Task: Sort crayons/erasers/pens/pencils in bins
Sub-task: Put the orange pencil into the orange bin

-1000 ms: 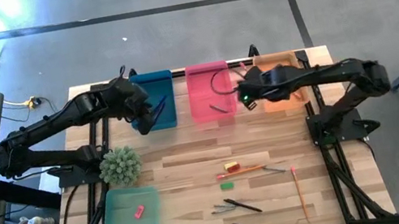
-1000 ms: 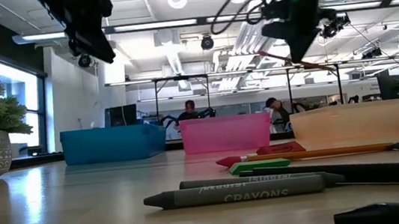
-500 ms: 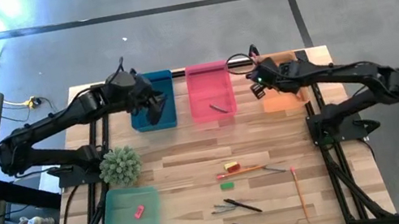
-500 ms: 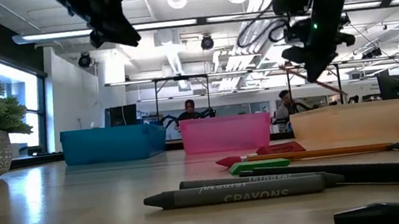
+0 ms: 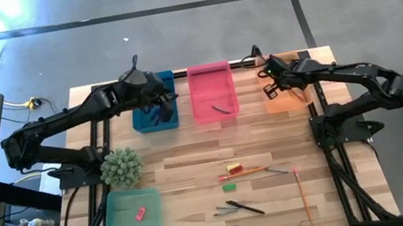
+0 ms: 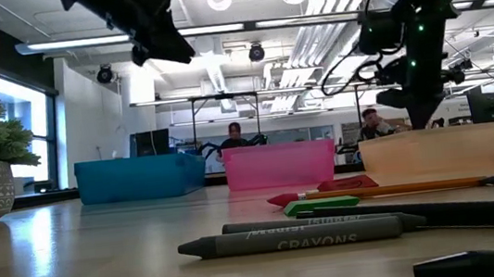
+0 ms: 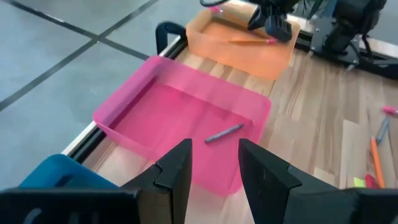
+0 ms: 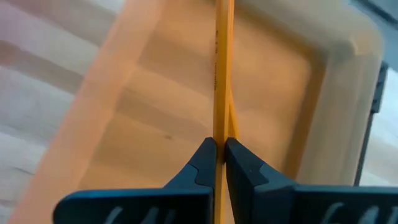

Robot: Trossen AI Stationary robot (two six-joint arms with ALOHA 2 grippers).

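Pinching a pencil (image 8: 221, 74) inside the orange bin (image 8: 99, 106), right jaws (image 8: 217, 155) clear of rims, left jaws (image 7: 213, 163) parted

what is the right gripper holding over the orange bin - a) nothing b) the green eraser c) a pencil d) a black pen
c: in the right wrist view the right gripper is closed on a thin orange pencil that runs out over the floor of the orange bin.
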